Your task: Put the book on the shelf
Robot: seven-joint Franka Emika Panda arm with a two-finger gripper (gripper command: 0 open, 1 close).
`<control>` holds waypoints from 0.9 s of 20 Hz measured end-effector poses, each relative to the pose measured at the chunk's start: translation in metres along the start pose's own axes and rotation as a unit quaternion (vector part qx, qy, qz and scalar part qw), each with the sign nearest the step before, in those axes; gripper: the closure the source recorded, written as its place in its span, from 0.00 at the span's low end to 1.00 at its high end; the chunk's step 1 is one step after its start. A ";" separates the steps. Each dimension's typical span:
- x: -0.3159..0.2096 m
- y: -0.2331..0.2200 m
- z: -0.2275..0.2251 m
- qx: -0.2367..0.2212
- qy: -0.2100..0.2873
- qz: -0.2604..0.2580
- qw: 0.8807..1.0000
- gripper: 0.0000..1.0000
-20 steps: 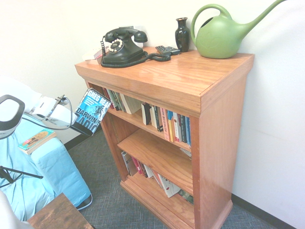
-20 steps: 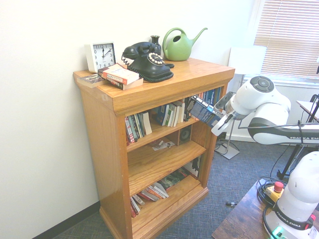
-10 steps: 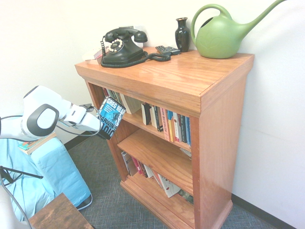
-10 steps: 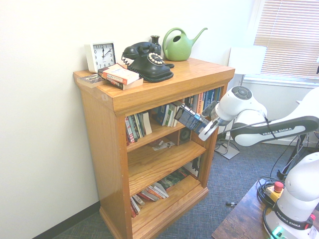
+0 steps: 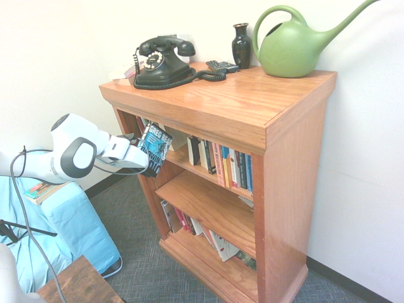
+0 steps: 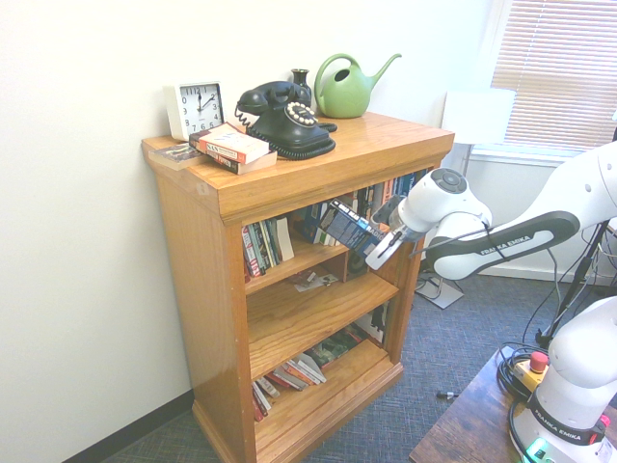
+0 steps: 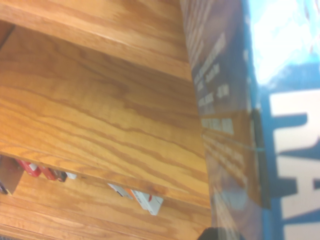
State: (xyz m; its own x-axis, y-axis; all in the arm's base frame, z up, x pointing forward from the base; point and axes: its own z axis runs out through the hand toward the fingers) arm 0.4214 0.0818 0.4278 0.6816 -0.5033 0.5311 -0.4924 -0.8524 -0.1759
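Observation:
The book (image 5: pixel 155 148), blue and black with white lettering, hangs tilted at the front of the shelf (image 5: pixel 252 120), just under its thick top board by the upper opening. My gripper (image 5: pixel 142 159) is shut on its lower end. From the other side the book (image 6: pixel 349 224) points into the upper opening of the shelf (image 6: pixel 289 183), with my gripper (image 6: pixel 378 241) behind it. Close up, the wrist view shows the book (image 7: pixel 260 125) cover beside a shelf board (image 7: pixel 100 125).
On top stand a black telephone (image 5: pixel 161 62), a dark vase (image 5: pixel 241 45), a green watering can (image 5: pixel 297 44), a white clock (image 6: pixel 196 108) and an orange book (image 6: pixel 231 147). Upright books (image 5: pixel 221 164) fill the upper board. A blue-covered seat (image 5: pixel 57 233) and a dark table (image 5: pixel 79 285) lie nearby.
My arm has carried the book towards the bookcase, from out in front of it to the mouth of the upper opening. The grip on the book is unchanged.

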 end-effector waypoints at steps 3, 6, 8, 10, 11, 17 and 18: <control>0.004 -0.009 0.012 0.008 -0.005 -0.003 1.000 1.00; 0.009 -0.021 0.019 0.013 -0.001 -0.011 1.000 1.00; 0.011 -0.029 0.023 0.014 0.004 -0.016 1.000 1.00; 0.013 -0.036 0.027 0.015 0.009 -0.021 1.000 1.00; 0.014 -0.038 0.029 0.015 0.011 -0.023 1.000 1.00; 0.022 -0.043 0.057 0.008 0.012 -0.021 1.000 1.00; 0.023 -0.045 0.061 0.008 0.014 -0.023 1.000 1.00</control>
State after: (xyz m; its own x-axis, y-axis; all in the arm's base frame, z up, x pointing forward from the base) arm 0.4924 0.0994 0.3974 0.6881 -0.4593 0.5618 -0.4517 -0.8770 -0.1637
